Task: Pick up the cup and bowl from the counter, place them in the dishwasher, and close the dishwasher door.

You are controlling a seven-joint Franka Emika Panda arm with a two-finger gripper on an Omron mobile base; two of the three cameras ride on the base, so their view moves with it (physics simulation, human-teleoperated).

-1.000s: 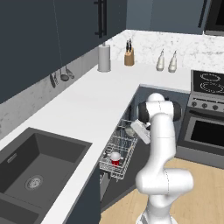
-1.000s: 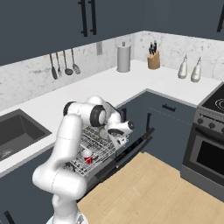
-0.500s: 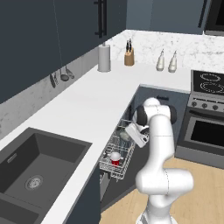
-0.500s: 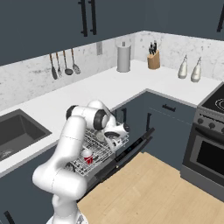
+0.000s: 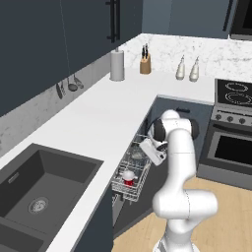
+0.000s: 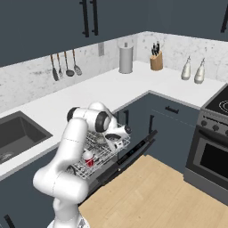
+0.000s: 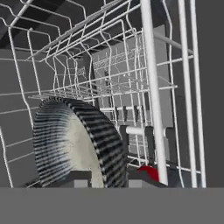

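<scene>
My gripper [image 7: 107,178] is shut on the white bowl with dark stripes, which stands tilted on its edge just above the dishwasher's white wire rack [image 7: 148,87]. In the left base view the gripper [image 5: 149,149] hangs over the pulled-out rack [image 5: 129,170], and the red cup [image 5: 129,177] with its white rim sits in the rack's front part. The right base view has the gripper [image 6: 116,138] and bowl [image 6: 112,136] low over the rack [image 6: 95,156], behind the cup [image 6: 88,157]. The navy dishwasher door [image 6: 133,153] is folded down open. The white counter [image 5: 98,118] runs above.
A dark sink [image 5: 39,182] lies at the left of the counter. The oven [image 5: 231,147] stands to the right. A paper towel roll [image 5: 117,65], a knife block [image 5: 144,65] and two bottles [image 5: 181,69] line the back corner. Wood floor [image 6: 151,191] lies in front of the door.
The arm has dropped and swung the bowl down from above the rack to just inside it. The cup has stayed in the rack.
</scene>
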